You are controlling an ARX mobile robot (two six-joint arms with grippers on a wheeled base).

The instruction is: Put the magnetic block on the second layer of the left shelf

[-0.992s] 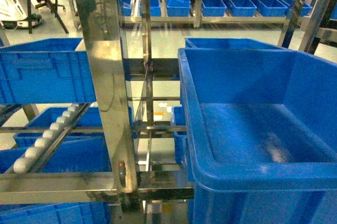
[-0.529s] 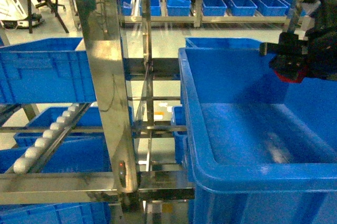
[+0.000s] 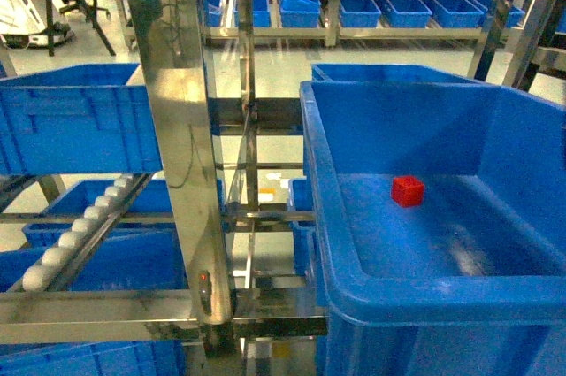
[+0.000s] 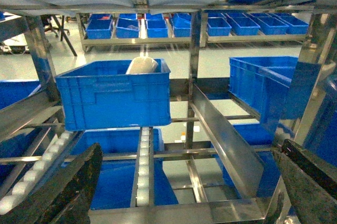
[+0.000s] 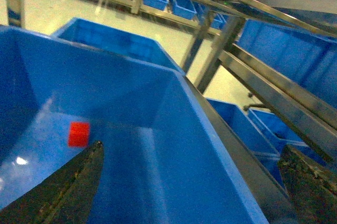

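The magnetic block (image 3: 408,191), a small red cube, lies loose on the floor of a large deep blue crate (image 3: 424,292) that sits on the steel rack tier, the left shelf second layer. The right wrist view shows the same block (image 5: 79,134) low on the crate floor, with the crate wall (image 5: 174,145) below the camera. My right gripper (image 5: 189,192) is open above the crate's right rim, apart from the block and holding nothing. My left gripper (image 4: 184,197) is open and empty in front of the rack's roller rail (image 4: 143,166). Neither gripper appears in the head view.
A shiny steel upright (image 3: 181,155) stands just left of the crate. White rollers (image 3: 75,234) slope down at lower left. Another blue crate (image 4: 113,100) holding a white object (image 4: 142,66) sits on a tier ahead of the left gripper. Rows of blue crates fill the far racks.
Half a second ago my right gripper held the red block above the crate's far right. It has since let go and left the head view; the block now rests on the crate floor.
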